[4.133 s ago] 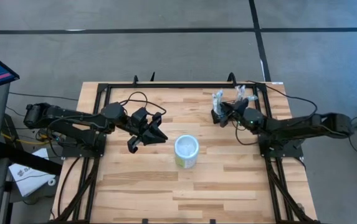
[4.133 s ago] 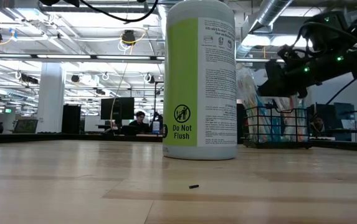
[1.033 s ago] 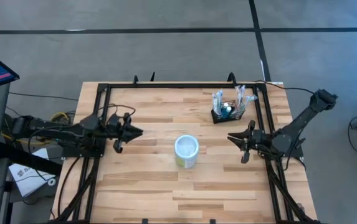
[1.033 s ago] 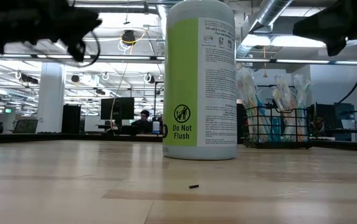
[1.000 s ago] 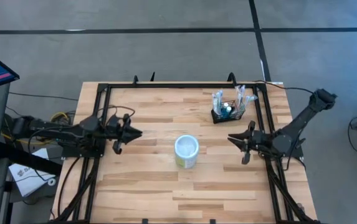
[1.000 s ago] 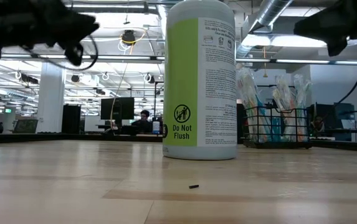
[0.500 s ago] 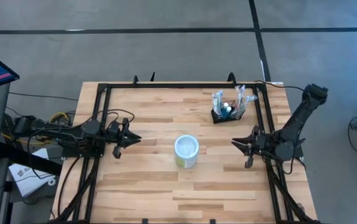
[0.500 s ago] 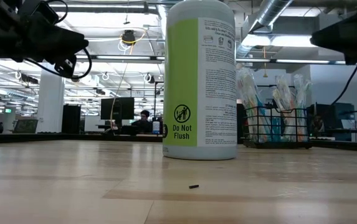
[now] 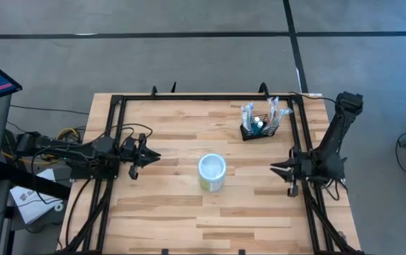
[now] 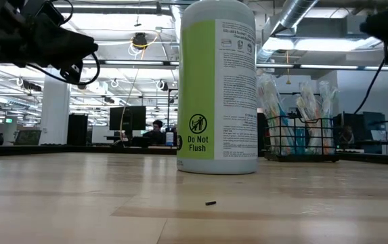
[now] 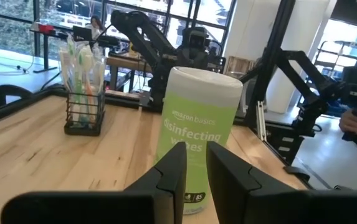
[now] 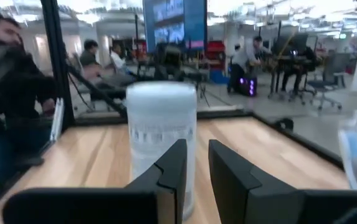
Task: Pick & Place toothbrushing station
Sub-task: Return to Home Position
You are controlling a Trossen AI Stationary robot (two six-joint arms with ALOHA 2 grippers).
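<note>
Now your toothbrushing station (image 9: 259, 131) sits on the counter (image 9: 167, 212) beyond the wipes canister (image 9: 212, 172), toward the counter's far edge and off to the right arm's side of it, clearly apart from it. It stands flat on its base, open top up. Its long axis runs roughly across the counter, from the canister's side toward the right edge. It is slightly skewed, so the end farther from the canister lies a little closer to the far edge. Wrapped toothbrushes (image 11: 81, 62) stand upright in it, rising well above the low mesh walls, a few leaning a little.

The canister stands upright near the counter's middle, white lid up, and its pale green "disinfecting wipes" label faces the left arm.

Your left claw (image 9: 144, 156) hangs well to the left of the canister, near the counter's left edge, pointing at the canister. Its fingers sit a narrow gap apart with nothing between them. Your right claw (image 9: 280, 170) hangs well to the right of the canister, roughly level with it, and also points at it. Its fingers likewise show a slim gap and grip nothing. Neither claw touches the canister or the station.
</note>
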